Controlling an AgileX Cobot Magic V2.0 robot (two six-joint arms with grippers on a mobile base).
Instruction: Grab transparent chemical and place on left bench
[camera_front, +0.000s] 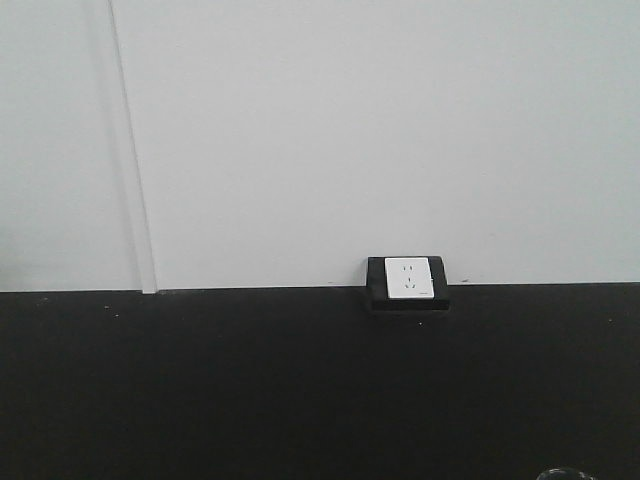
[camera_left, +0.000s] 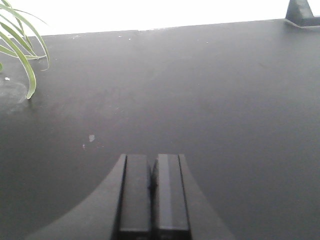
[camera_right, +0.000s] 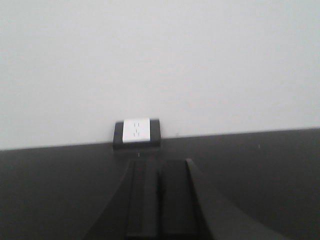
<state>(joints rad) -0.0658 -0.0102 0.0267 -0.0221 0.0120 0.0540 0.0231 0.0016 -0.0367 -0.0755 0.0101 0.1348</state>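
A white power socket in a black rectangular housing (camera_front: 405, 281) sits at about four o'clock from the front view's centre, backed against a plain white wall (camera_front: 350, 130). A thin white vertical strip (camera_front: 133, 170) runs down that wall at nine o'clock. In the left wrist view, narrow green plant leaves (camera_left: 22, 47) arch in at ten o'clock.

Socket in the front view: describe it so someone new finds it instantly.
Follow the white wall down to where it meets the black bench. Right of centre on that seam sits the socket, a white faceplate in a squat black box. Nothing else there is white on black; the pale strip far left runs vertically up the wall.
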